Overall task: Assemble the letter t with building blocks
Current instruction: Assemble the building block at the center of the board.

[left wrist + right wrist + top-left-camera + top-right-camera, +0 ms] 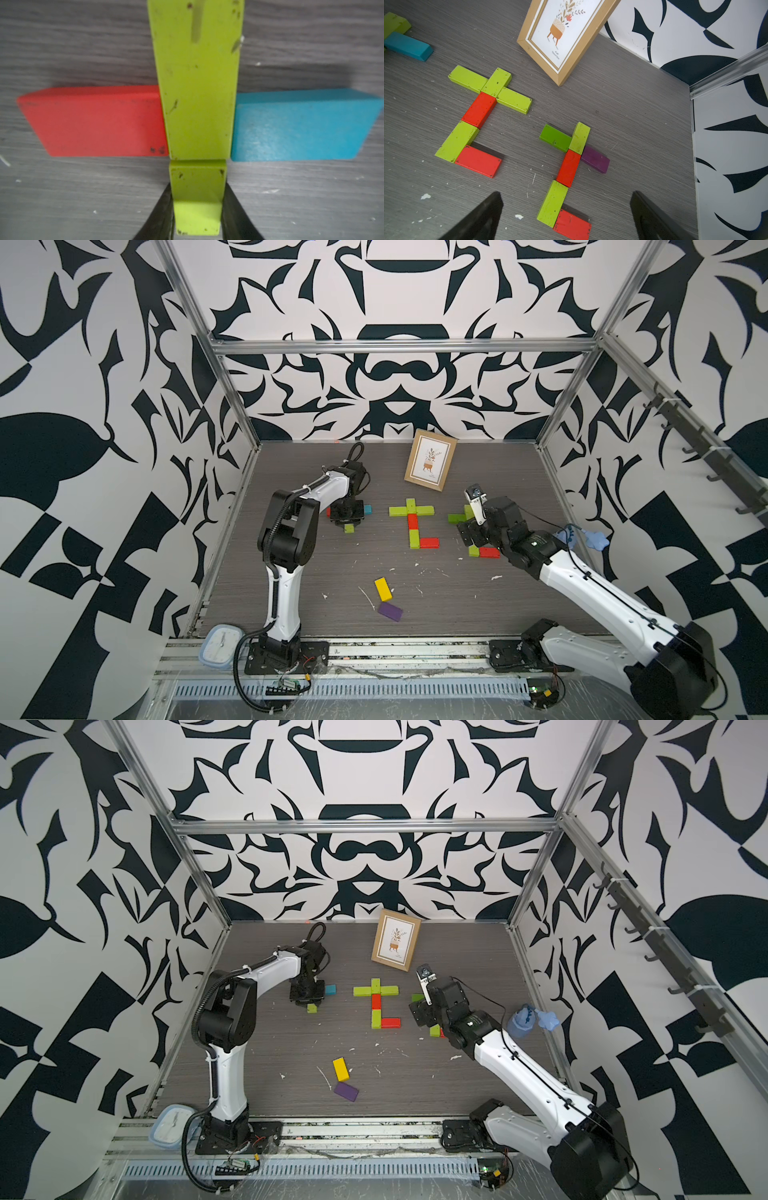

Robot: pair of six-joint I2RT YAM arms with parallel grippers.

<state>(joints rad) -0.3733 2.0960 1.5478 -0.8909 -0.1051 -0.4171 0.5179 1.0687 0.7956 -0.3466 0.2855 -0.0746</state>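
Note:
My left gripper (197, 209) is shut on the end of a lime green block (197, 182). That block butts against a longer lime block (197, 83), which lies between a red block (93, 122) and a blue block (301, 126). In both top views this gripper (345, 516) (307, 996) covers most of that group. A finished t of lime and red blocks (412, 522) lies mid-table. My right gripper (566, 194) (466, 531) hangs open above a second t (568, 168) of green, lime, purple and red blocks. A yellow block (382, 589) and a purple block (390, 611) lie loose near the front.
A wooden picture frame (430, 460) leans at the back, close to the middle t. A white plastic container with a blue rim (220, 645) sits at the front left corner. A blue toy (528, 1021) lies by the right wall. Metal rails border the table.

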